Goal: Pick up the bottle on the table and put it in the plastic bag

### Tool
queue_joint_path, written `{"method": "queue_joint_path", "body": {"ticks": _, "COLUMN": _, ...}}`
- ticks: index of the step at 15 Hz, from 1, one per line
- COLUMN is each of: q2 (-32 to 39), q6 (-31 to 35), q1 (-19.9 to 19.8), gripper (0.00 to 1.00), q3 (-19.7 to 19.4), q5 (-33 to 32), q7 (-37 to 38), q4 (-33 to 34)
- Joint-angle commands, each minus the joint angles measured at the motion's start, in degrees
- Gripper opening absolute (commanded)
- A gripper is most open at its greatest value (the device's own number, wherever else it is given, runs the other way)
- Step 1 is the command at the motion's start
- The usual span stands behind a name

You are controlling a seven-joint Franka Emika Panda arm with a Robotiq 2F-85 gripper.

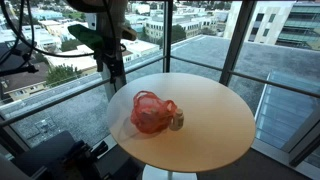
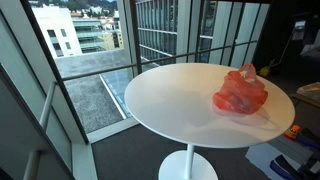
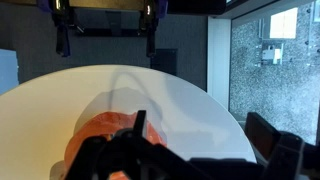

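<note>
Windowed room, round table (image 1: 215, 100). The gripper (image 3: 135, 145) hangs above the red plastic bag (image 1: 150, 112), its jaws open. The small bottle (image 1: 177, 121) stands against the bag's side; I'd drop straight onto it, keeping clear of the plastic.

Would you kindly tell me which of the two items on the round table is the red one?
The crumpled plastic bag is the red one; the small bottle right beside it is a pale, beige colour and much smaller.
</note>
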Motion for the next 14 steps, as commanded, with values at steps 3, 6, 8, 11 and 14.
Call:
{"method": "queue_joint_path", "body": {"ticks": 3, "q2": 0.0, "q6": -0.1, "q1": -0.5, "gripper": 1.00, "q3": 0.5, "q5": 0.1, "q7": -0.2, "q4": 0.1}}
{"method": "queue_joint_path", "body": {"ticks": 6, "q2": 0.0, "q6": -0.1, "q1": -0.5, "gripper": 1.00, "q3": 0.5, "q5": 0.1, "q7": -0.2, "q4": 0.1}}
{"method": "queue_joint_path", "body": {"ticks": 8, "q2": 0.4, "q6": 0.2, "q1": -0.8, "gripper": 1.00, "q3": 0.6, "q5": -0.3, "q7": 0.3, "q4": 0.4}}
{"method": "queue_joint_path", "body": {"ticks": 11, "q2": 1.7, "q6": 1.1, "q1": -1.5, "gripper": 1.00, "q3": 0.4, "q5": -1.0, "q7": 1.1, "q4": 2.0}}
{"method": "queue_joint_path", "body": {"ticks": 14, "q2": 3.8, "q6": 3.4, "q1": -3.0, "gripper": 1.00, "q3": 0.1, "q5": -1.7, "q7": 2.0, "q4": 3.9}}
